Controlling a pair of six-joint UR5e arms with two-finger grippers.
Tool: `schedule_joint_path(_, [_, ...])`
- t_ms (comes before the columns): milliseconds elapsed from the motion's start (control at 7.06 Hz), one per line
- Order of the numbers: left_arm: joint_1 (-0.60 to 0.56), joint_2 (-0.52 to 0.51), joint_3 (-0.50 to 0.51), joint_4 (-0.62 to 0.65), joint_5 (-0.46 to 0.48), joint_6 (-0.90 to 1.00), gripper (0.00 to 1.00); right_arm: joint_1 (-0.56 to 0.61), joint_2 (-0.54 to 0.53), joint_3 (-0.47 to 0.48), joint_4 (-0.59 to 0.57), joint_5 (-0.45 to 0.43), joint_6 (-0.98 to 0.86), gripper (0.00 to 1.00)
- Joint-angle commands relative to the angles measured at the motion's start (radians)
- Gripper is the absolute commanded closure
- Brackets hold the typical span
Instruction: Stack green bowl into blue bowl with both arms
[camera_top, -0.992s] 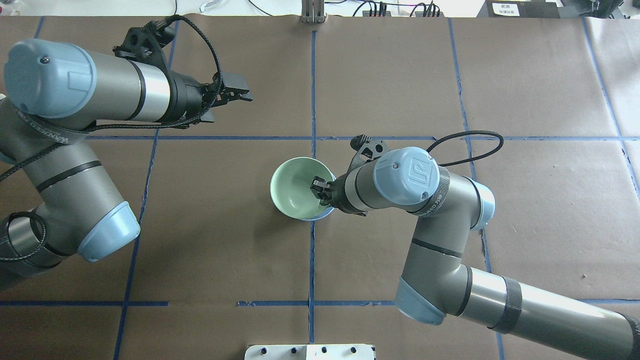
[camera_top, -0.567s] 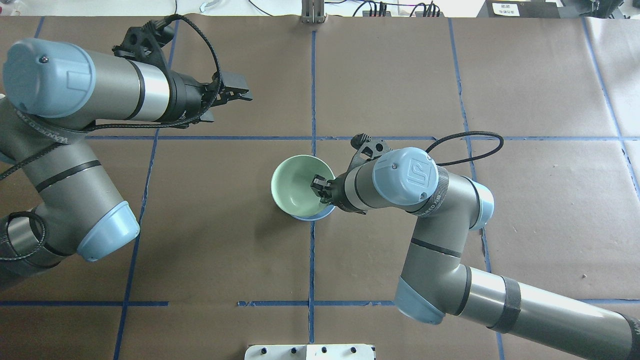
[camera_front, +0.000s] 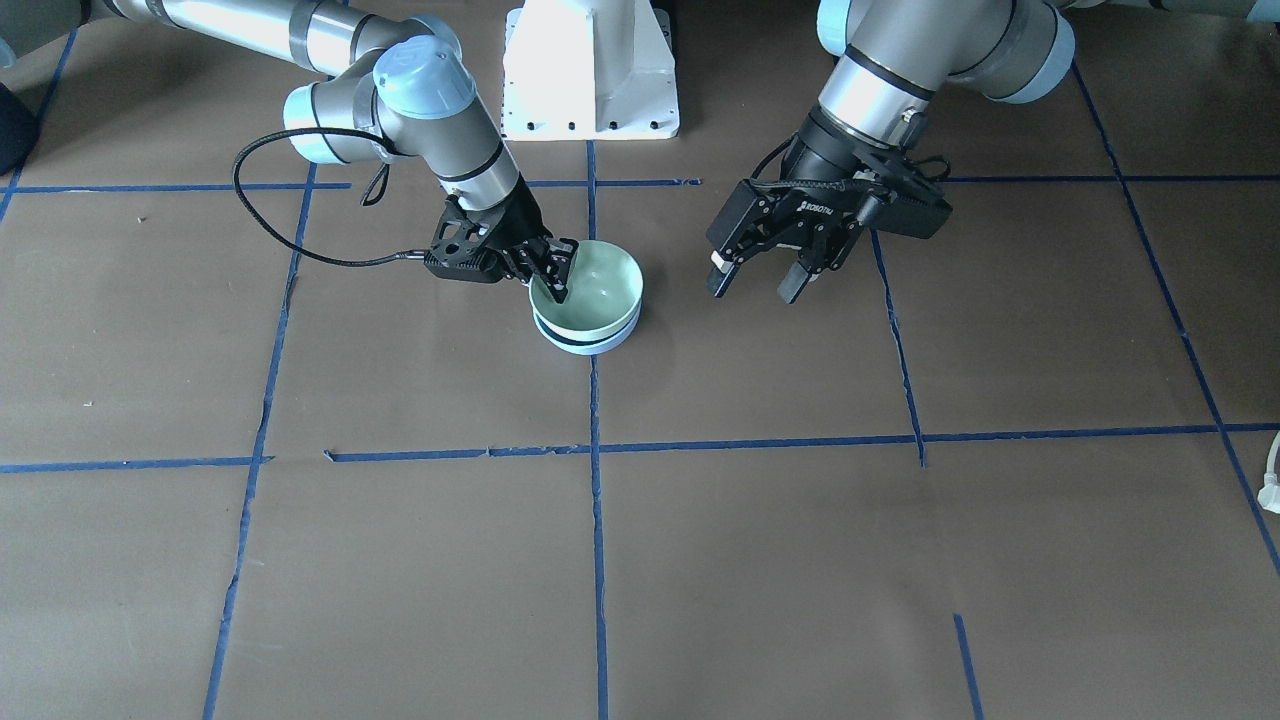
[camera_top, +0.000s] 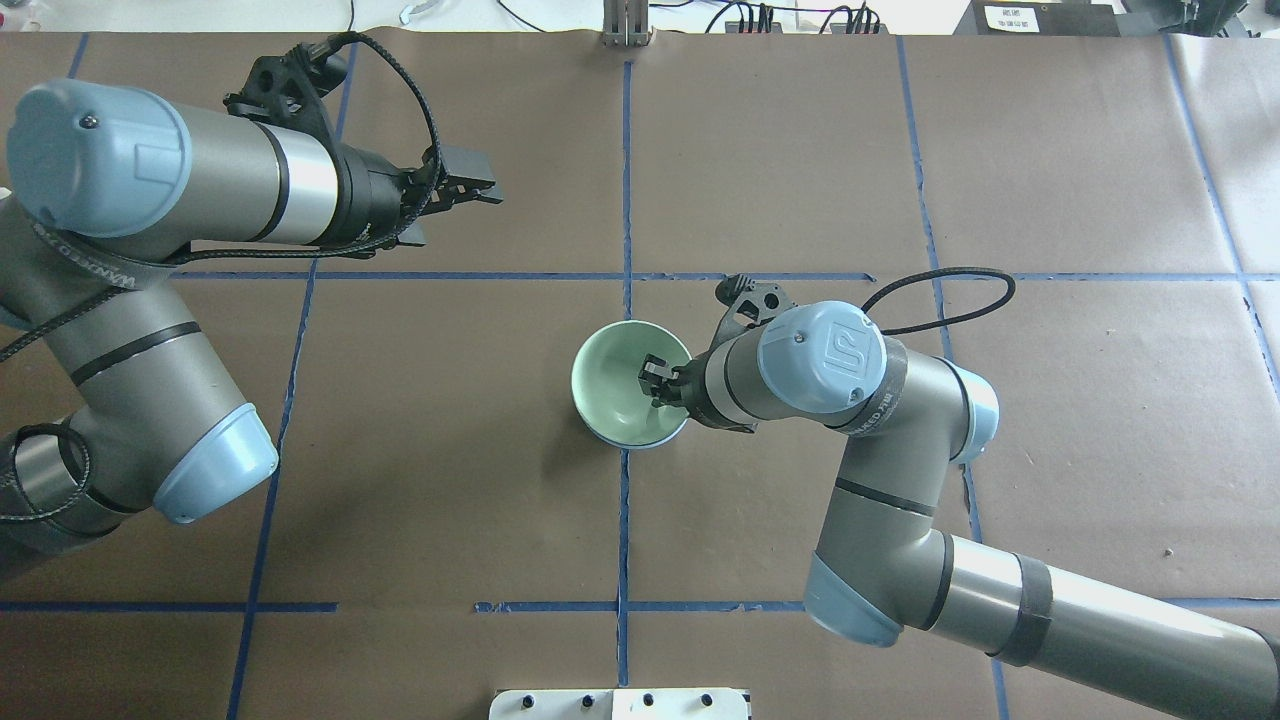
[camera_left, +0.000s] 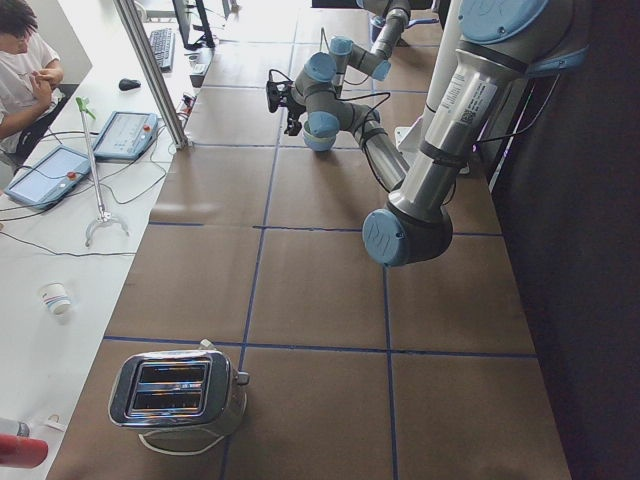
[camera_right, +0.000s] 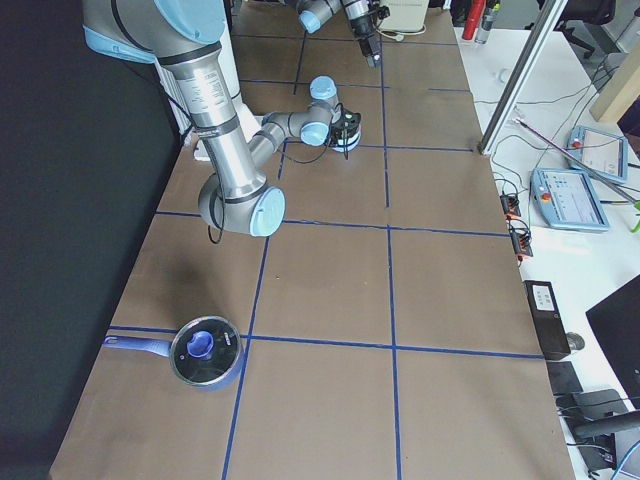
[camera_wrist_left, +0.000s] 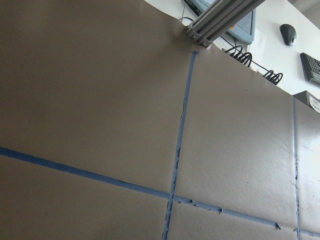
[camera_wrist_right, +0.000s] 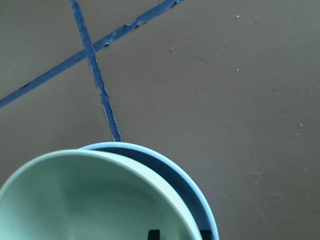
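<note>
Midway between the tabletop's side edges, the right end effector (camera_top: 657, 383), opening around the green bowl's rim, releases it in the blue bowl (camera_wrist_right: 167, 174); next, back away. The left end effector (camera_front: 753, 288) hangs apart.

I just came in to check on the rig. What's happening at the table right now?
The right claw is opening around the rim of the green bowl, which sits inside the blue bowl, a little off-centre with a dark gap between the rims. It is letting go. The left claw hangs open over bare table off to the side, holding nothing. The stacking looks nearly done, with the release under way.
</note>
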Motion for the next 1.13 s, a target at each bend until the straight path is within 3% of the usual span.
schedule_joint_path(0, [0.001,0.003,0.005,0.000,0.000,0.001,0.00,0.077,-0.115,0.144,0.001,0.107,-0.017,0.00])
schedule_joint_path(142, [0.001,0.003,0.010,0.000,0.000,0.003,0.00,0.143,-0.166,0.187,0.002,0.193,-0.023,0.00])
schedule_joint_path(425, [0.001,0.004,0.010,0.000,0.000,0.008,0.00,0.217,-0.247,0.255,0.002,0.253,-0.035,0.00])
schedule_joint_path(567, [0.001,0.029,0.008,0.000,-0.002,0.011,0.00,0.318,-0.313,0.269,0.002,0.358,-0.132,0.00])
schedule_joint_path(850, [-0.003,0.096,-0.005,0.006,-0.009,0.119,0.00,0.584,-0.480,0.258,-0.010,0.545,-0.504,0.00])
schedule_joint_path(992, [-0.007,0.177,-0.014,0.003,-0.009,0.230,0.00,0.736,-0.559,0.223,-0.016,0.607,-0.742,0.00])
